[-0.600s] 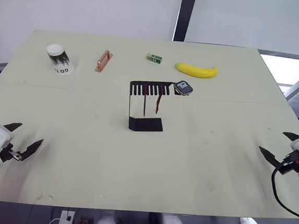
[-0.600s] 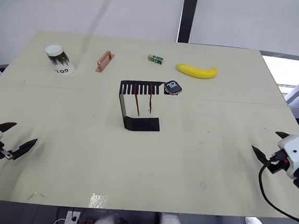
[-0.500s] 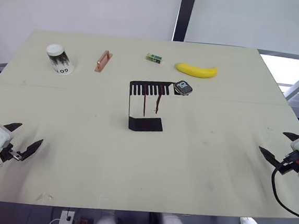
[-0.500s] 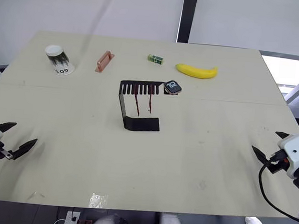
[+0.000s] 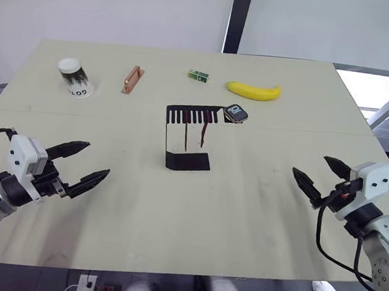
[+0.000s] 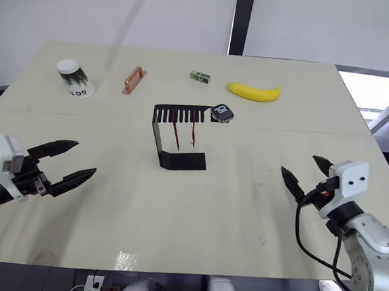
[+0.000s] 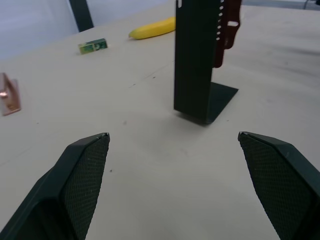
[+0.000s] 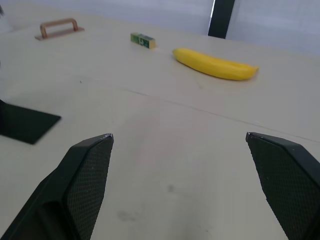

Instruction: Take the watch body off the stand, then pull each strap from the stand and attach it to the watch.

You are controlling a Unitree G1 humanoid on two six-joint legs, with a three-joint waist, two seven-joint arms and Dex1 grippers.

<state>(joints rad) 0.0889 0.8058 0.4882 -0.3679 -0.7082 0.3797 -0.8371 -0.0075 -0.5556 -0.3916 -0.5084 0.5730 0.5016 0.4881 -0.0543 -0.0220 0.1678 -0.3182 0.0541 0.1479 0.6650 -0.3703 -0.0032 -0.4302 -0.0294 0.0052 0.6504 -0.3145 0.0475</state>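
The black stand (image 5: 167, 133) rises from its flat base (image 5: 187, 161) at the table's middle. On the right end of its slotted top sits the watch body (image 5: 236, 113), screen lit. Two dark red straps (image 5: 203, 133) hang from the comb slots; in the left wrist view one strap (image 7: 227, 30) shows beside the stand (image 7: 196, 60). My left gripper (image 5: 86, 162) is open over the near left of the table, well short of the stand. Over the near right, my right gripper (image 5: 317, 174) is open too, with nothing between its fingers.
Along the back of the table lie an upside-down paper cup (image 5: 74, 76), an orange-brown handle piece (image 5: 132, 79), a small green box (image 5: 198, 76) and a banana (image 5: 253, 90). The banana (image 8: 216, 65) and the green box (image 8: 142, 40) also lie ahead of the right gripper.
Both arms have come in from the table's outer edges toward the middle, fingers still open. The stand, watch body and straps have not moved.
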